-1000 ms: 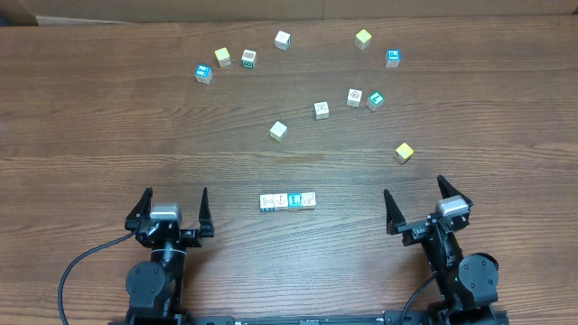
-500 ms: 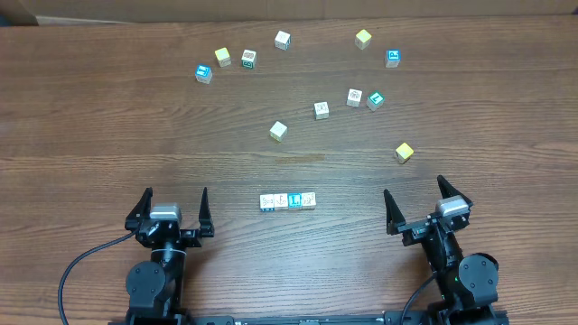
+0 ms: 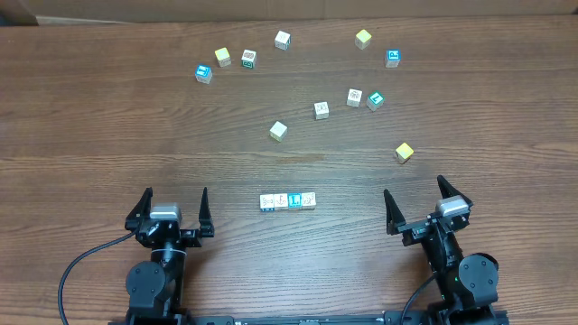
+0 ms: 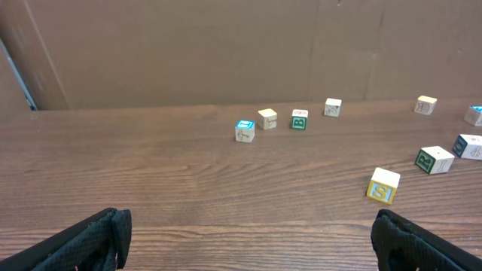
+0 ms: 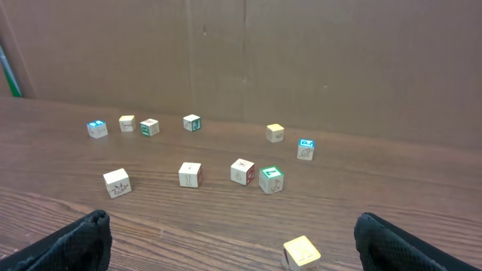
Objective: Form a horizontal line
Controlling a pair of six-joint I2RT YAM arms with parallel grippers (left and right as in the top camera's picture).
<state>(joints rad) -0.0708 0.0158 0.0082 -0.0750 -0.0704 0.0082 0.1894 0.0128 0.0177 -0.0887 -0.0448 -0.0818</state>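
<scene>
Four small wooden cubes sit pressed side to side as the horizontal line, a straight left-to-right row on the wooden table, between the two arms. From the left, its top faces show blue print, red print, a bright blue face with a letter, and pale tan. The left gripper and right gripper flank it, well apart from it, jaws spread wide and empty, while loose cubes lie scattered farther back.
</scene>
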